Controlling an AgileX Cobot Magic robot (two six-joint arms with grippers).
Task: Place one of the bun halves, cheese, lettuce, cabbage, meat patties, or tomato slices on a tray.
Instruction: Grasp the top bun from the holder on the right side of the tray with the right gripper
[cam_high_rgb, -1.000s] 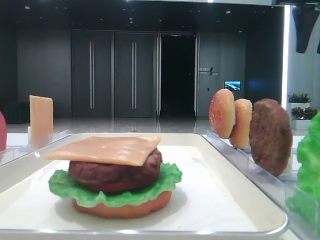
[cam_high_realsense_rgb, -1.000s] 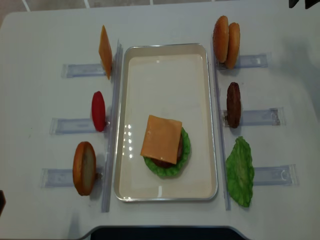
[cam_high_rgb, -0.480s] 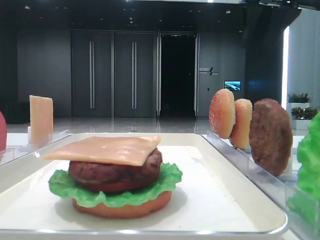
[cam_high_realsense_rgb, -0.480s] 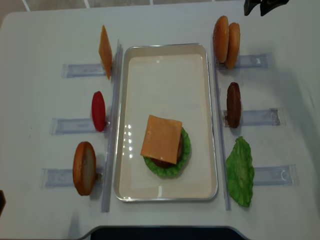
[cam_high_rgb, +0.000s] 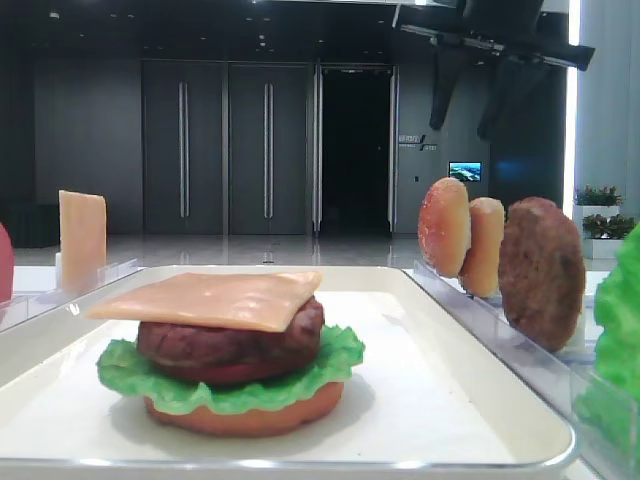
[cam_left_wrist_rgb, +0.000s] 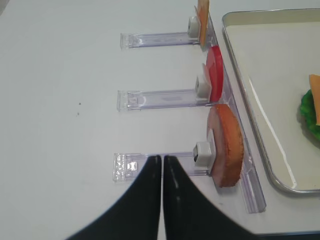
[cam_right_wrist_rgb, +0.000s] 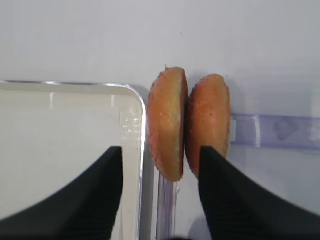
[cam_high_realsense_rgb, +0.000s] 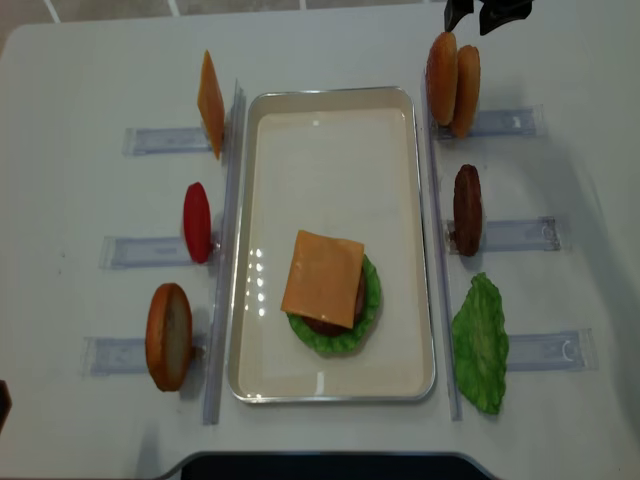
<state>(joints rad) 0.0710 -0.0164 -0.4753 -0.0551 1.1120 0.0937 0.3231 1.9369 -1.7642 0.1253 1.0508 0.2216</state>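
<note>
The white tray (cam_high_realsense_rgb: 330, 130) holds a stack topped by a cheese (cam_high_realsense_rgb: 322, 277) slice, over a meat patty (cam_high_rgb: 230, 345), lettuce (cam_high_realsense_rgb: 373, 290) and a bun bottom. Two bun halves stand on edge in the far right rack: the sesame-speckled bun top (cam_high_realsense_rgb: 441, 78) and, touching it, a paler half (cam_high_realsense_rgb: 465, 90). My right gripper (cam_high_realsense_rgb: 478, 15) hangs open just beyond them; in the right wrist view the right gripper (cam_right_wrist_rgb: 160, 150) has one fingertip to the left of the pair and the other over its right-hand half, touching neither. My left gripper (cam_left_wrist_rgb: 162, 157) is shut and empty over a clear rack (cam_left_wrist_rgb: 150, 165).
The right racks also hold a meat patty (cam_high_realsense_rgb: 467, 208) and a lettuce leaf (cam_high_realsense_rgb: 481, 340). The left racks hold a cheese slice (cam_high_realsense_rgb: 210, 103), a red tomato slice (cam_high_realsense_rgb: 197, 222) and an orange-brown bun half (cam_high_realsense_rgb: 168, 335). Long clear rails run along both sides of the tray.
My right gripper has come in from the top right corner to above the bun halves, and its jaws have spread wider. The left gripper and the food have not moved.
</note>
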